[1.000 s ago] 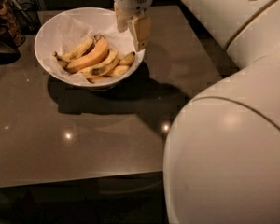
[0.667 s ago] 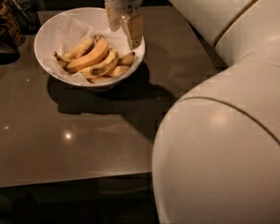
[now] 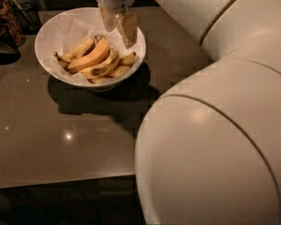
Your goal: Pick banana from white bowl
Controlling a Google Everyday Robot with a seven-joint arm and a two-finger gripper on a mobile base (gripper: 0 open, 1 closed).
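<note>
Since a second ago the gripper [image 3: 119,36] has slid a bit to the left, so now it hangs over the right-hand half of the white bowl [image 3: 48,34] instead of over its right rim. The big white arm [image 3: 215,149] has swung in too and now blocks most of the right side of the view.

Fingers look spread apart with nothing between them, tips pointing down, just above the fruit but not touching it as far as I can see. One finger [image 3: 129,29] sits lower and closer to the camera than the other.

The bananas [image 3: 103,67] are all in the bowl, a small heap lying on crinkled white paper [image 3: 68,29], mostly toward the front and right. The largest banana [image 3: 91,55] lies on top, running from lower left to upper right, and its upper end sits just left of the fingertips. Nothing has been lifted out.

The bowl sits on a dark glossy table [image 3: 61,130] near the back edge and throws a heavy shadow forward. Some dark clutter [image 3: 4,32] sits at the far left; I can't make out what it is.
</note>
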